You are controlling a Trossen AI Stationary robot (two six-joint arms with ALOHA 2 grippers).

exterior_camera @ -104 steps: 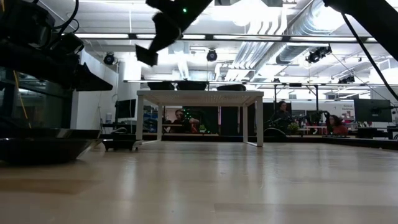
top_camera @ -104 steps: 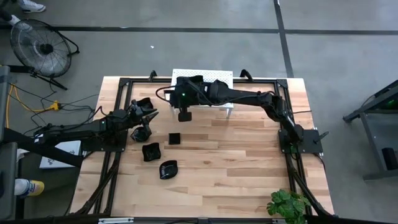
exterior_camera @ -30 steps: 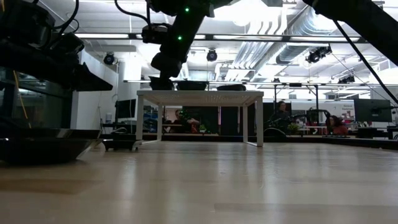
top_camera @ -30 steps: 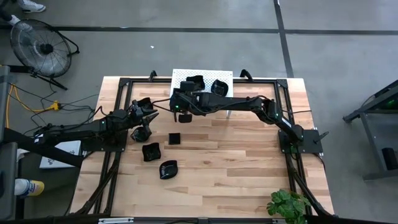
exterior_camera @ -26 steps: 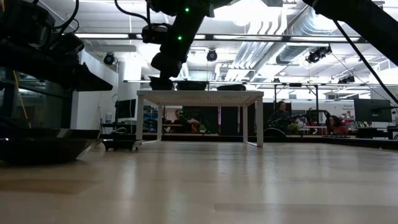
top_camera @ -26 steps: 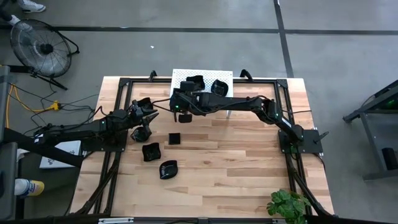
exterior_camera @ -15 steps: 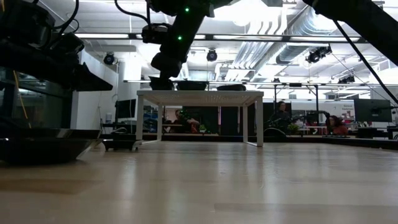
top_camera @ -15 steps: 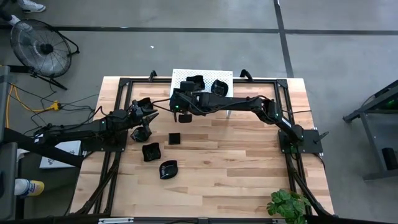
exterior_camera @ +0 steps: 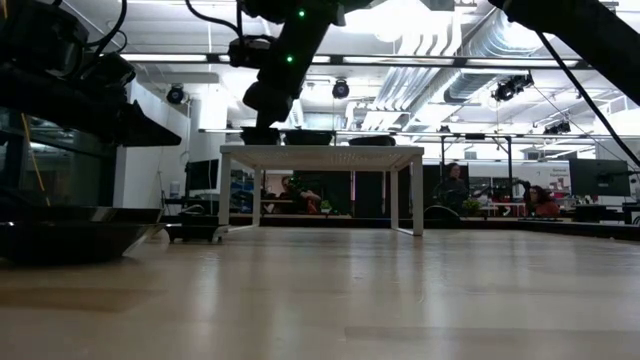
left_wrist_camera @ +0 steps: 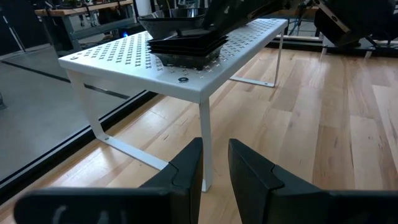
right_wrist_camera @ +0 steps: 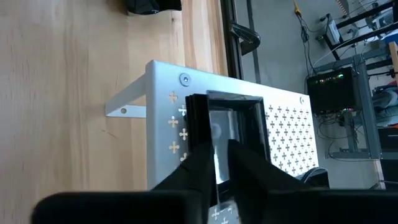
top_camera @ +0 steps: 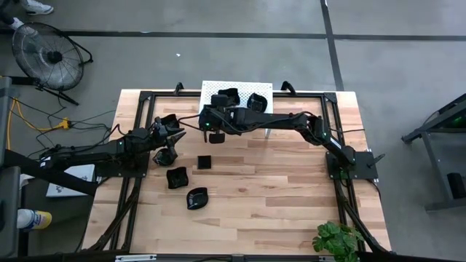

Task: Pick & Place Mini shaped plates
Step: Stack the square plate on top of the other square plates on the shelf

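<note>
Plates, black, counted from my console: square plate point(right_wrist_camera: 231, 134) on the white stand point(top_camera: 263, 89), at its corner, the right gripper point(right_wrist_camera: 214, 163) over it with fingers close together astride the near rim; whether they still pinch it I cannot tell. Two more plates point(top_camera: 255, 101) sit farther along the stand. Several plates point(top_camera: 177, 177) lie on the table point(top_camera: 291, 189). Left gripper point(left_wrist_camera: 214, 163) is near the table's left edge, fingers narrowly parted, holding nothing I can see.
</note>
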